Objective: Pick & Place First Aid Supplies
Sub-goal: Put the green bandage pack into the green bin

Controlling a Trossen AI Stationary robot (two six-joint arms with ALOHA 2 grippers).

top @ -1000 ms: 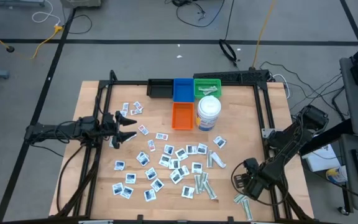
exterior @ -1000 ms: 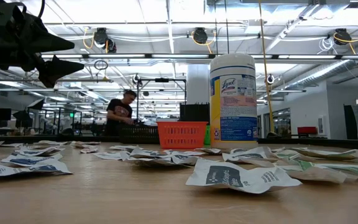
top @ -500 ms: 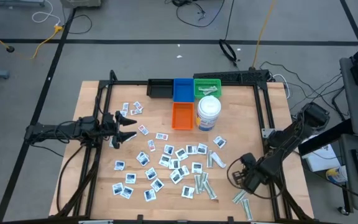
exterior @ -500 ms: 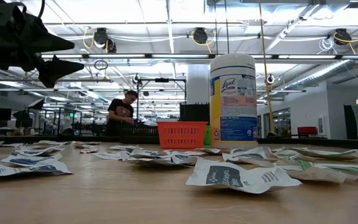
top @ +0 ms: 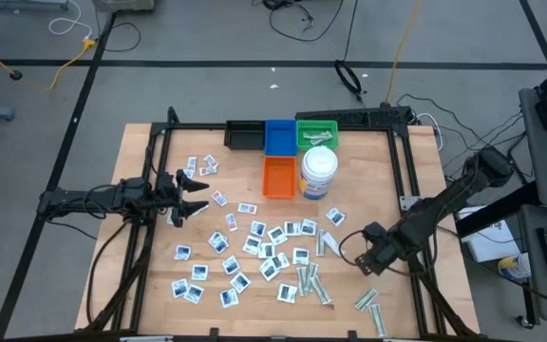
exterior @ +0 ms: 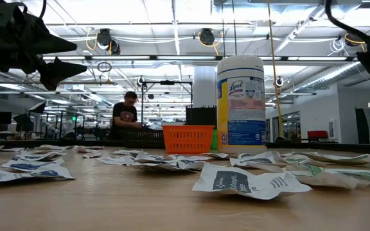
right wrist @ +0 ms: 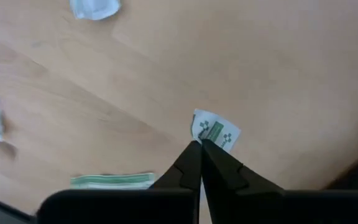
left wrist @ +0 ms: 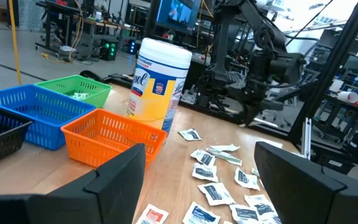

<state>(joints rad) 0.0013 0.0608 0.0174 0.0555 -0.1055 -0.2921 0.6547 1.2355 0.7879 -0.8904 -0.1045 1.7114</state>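
High view: wipes canister (top: 318,173) beside orange basket (top: 278,177)

Even, bright light is cast from ceiling lamps (exterior: 205,36). Glare is seen overhead in the low view, where the left gripper (exterior: 56,58) is silhouetted. The nearest packet (exterior: 243,181), below and beyond that pincer, is rendered soft.

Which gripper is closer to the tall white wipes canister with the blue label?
The right gripper: it hangs diagonally off the white wipes canister, toward the table's near right. The left gripper is farther, beyond the orange basket.
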